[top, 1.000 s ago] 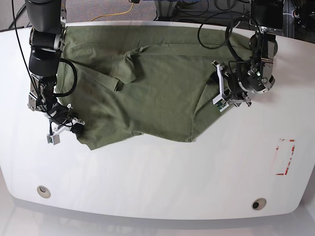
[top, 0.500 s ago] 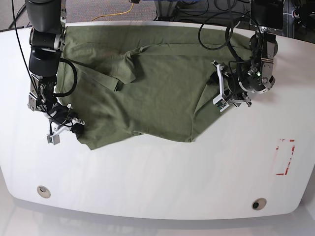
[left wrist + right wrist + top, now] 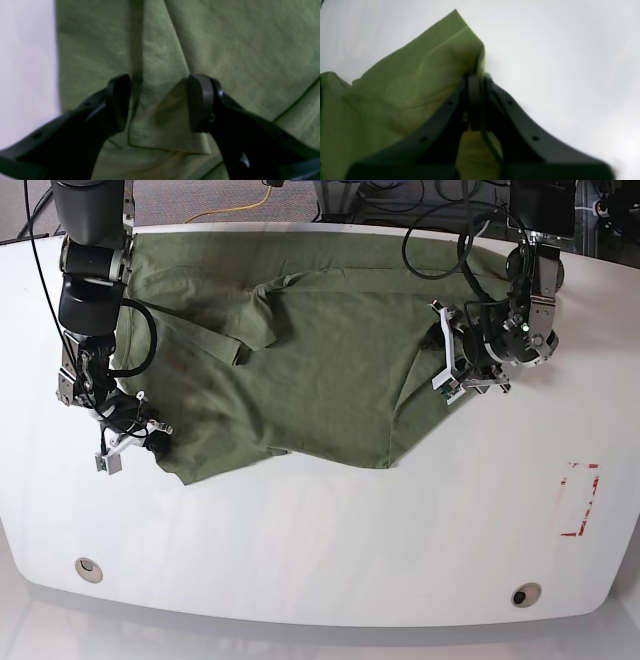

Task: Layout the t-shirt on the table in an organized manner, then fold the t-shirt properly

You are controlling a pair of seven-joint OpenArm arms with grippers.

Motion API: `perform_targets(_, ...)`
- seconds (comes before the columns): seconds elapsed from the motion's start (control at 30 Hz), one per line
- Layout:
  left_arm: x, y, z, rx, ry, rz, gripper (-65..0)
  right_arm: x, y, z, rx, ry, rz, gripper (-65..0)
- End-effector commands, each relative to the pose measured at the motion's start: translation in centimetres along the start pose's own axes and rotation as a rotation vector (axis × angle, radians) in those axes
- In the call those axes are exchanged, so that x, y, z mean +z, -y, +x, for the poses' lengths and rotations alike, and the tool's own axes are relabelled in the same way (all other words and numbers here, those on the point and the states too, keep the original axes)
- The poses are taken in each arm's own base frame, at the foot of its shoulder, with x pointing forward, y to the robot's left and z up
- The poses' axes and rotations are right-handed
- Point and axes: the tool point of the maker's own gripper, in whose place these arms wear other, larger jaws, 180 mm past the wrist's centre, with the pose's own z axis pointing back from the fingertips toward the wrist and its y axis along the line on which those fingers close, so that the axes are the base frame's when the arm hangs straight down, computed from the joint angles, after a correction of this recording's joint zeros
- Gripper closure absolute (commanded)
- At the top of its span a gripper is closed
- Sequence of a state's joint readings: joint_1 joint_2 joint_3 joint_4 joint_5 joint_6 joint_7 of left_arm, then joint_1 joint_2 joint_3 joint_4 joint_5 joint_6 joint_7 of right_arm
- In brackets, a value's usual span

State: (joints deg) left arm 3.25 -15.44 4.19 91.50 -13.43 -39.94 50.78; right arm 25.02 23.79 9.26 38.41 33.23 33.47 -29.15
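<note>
I'm mid-layout: t-shirt (image 3: 300, 370) rumpled across the table's (image 3: 320, 540) far half. Right gripper (image 3: 475, 82) pinches its near corner; left gripper (image 3: 160, 102), jaws parted, straddles a fold. Next, close left.

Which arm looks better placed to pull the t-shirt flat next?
Probably the right: its hand is shut on the t-shirt corner. The left hand is open around a fold.

The glossy white table (image 3: 320, 530) carries the rumpled olive-green t-shirt (image 3: 310, 360) spread along its far edge, reaching toward the left edge.
</note>
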Motion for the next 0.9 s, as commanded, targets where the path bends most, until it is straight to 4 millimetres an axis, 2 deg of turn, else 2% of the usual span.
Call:
perform_targets(0.0, 0.47, -0.55, 1.06, -0.014, 0.029, 0.014, -32.9, 0.42, -0.03, 2.23, 0.019, 0.042, 0.003, -0.6)
perform_targets(0.7, 0.52, -0.57, 1.13, -0.017, 0.03, 0.016, -31.9, 0.42, -0.03, 2.26, 0.019, 0.044, 0.003, -0.6)
perform_targets(0.8, 0.62, -0.62, 1.26, -0.022, 0.033, 0.02, -25.6, 0.42, -0.03, 2.26, 0.019, 0.044, 0.003, -0.6)
perform_targets(0.87, 0.66, -0.58, 1.43, -0.024, 0.037, 0.021, -18.5, 0.42, -0.03, 2.26, 0.019, 0.044, 0.003, -0.6)
